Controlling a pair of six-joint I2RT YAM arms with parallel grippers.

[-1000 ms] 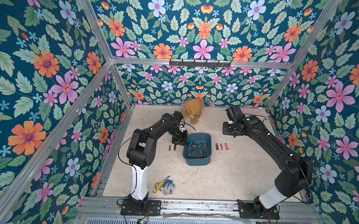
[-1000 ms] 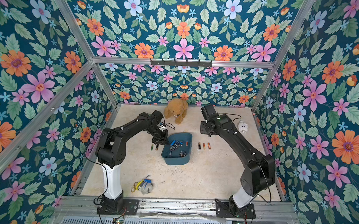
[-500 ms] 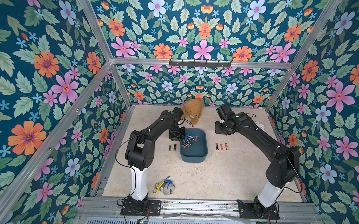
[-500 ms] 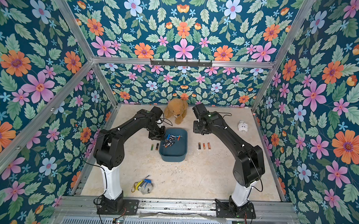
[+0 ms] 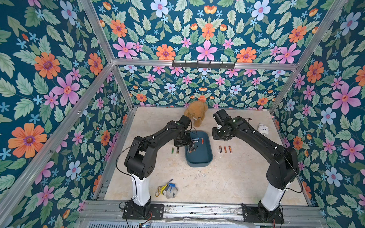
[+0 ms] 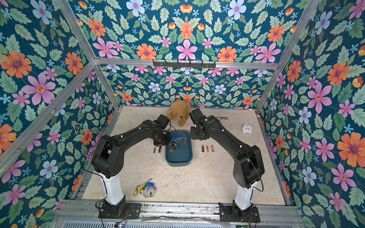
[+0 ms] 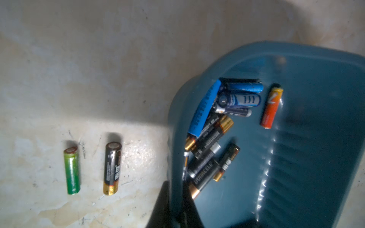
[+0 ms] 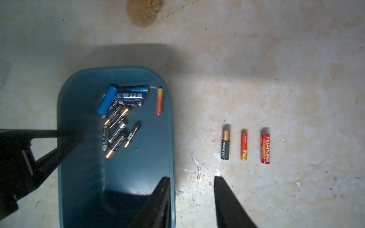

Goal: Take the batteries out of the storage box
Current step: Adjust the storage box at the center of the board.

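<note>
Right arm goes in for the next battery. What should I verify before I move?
1. Left pincer gripping the storage box wall: ok, shut on it.
2. Right pincer open and empty: ok.
3. Right pincer's height above the box wall: cannot tell; in its wrist view the fingers straddle the wall.
4. Box emptied: not ok, a pile of batteries and a lone orange battery lie inside.
5. Batteries already out lie clear of the box: ok, a row of three on one side, a pair on the other.
</note>
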